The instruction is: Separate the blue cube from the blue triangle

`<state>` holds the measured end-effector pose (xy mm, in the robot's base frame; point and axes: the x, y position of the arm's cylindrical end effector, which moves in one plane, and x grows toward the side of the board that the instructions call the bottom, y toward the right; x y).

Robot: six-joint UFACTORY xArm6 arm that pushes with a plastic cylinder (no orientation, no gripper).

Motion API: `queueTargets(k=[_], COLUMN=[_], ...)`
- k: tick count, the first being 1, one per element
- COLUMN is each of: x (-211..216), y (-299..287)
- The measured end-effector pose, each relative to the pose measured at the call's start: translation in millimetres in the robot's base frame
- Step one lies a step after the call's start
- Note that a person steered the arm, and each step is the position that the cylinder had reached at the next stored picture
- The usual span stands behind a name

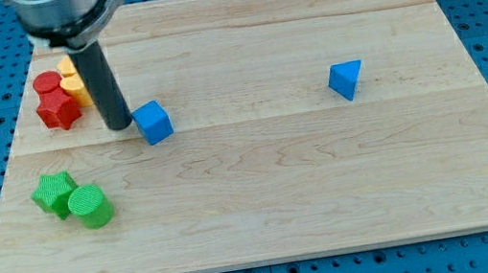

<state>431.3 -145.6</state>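
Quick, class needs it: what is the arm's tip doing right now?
My tip: no gripper, holds nothing; just left of the blue cube, contact unclear.

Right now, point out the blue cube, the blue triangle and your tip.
blue cube (154, 122), camera view, middle of its visible faces.
blue triangle (346, 79), camera view, its front face.
my tip (119, 125), camera view, the rod's very end, just left of the cube.

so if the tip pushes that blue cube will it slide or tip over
Probably slide: the blue cube sits flat on a broad face on the smooth wooden board, and looks squat, so tipping seems unlikely. My tip stands just to its left in the view, slightly off its middle, so it may turn a little as it goes. It looks small and rigid, likely light.
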Motion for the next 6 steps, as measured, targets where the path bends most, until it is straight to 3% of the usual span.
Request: queueTargets(k=[1,2,3,4,5,6], x=[-48,-45,14,19,-2,34], y=[32,76,66,2,0,-9])
